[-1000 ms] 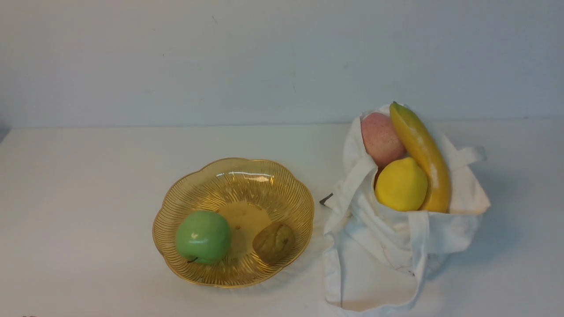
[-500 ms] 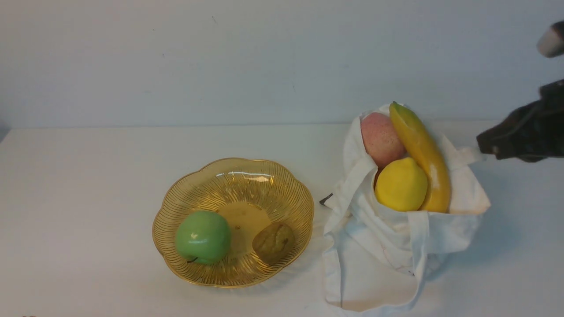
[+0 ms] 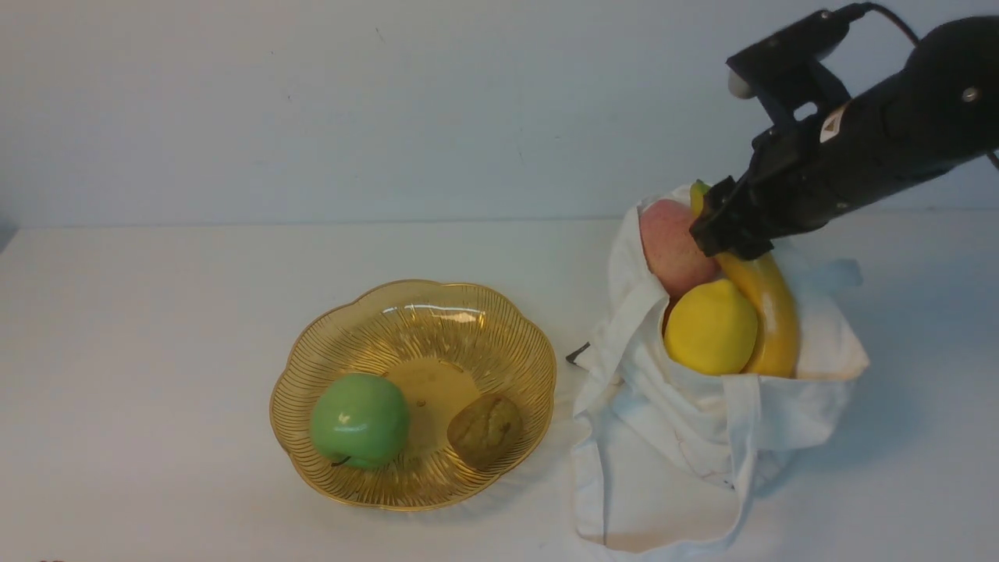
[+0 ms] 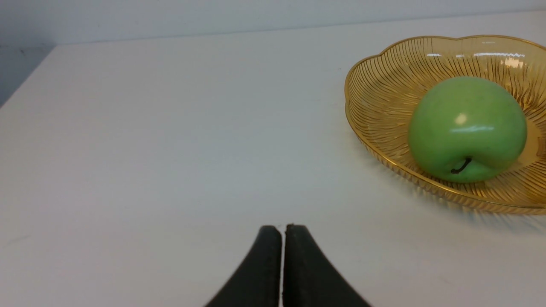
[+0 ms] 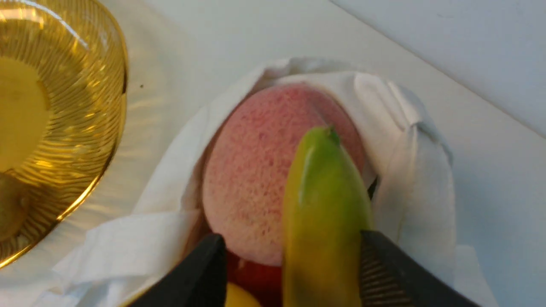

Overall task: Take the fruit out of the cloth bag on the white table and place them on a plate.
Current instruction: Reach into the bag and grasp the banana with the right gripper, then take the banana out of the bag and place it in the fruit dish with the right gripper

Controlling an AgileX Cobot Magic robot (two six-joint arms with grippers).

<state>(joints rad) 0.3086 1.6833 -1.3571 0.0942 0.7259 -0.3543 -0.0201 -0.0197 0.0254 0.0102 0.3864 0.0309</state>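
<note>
Left of centre in the front view, the apple (image 3: 360, 421) and, right of it, the walnut-like lump (image 3: 485, 431) lie in the plate (image 3: 421, 289) on the worktop (image 3: 156, 375). The bag (image 3: 663, 453) lies right of centre, with the lemon (image 3: 711, 327) before the oval fruit (image 3: 676, 246) and the banana (image 3: 769, 312) along their right in its opening.

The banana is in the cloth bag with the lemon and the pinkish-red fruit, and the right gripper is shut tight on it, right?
Not quite: the right gripper isn't shut on the banana; the right wrist view shows its jaws apart, with a gap on one side of the banana.
</note>
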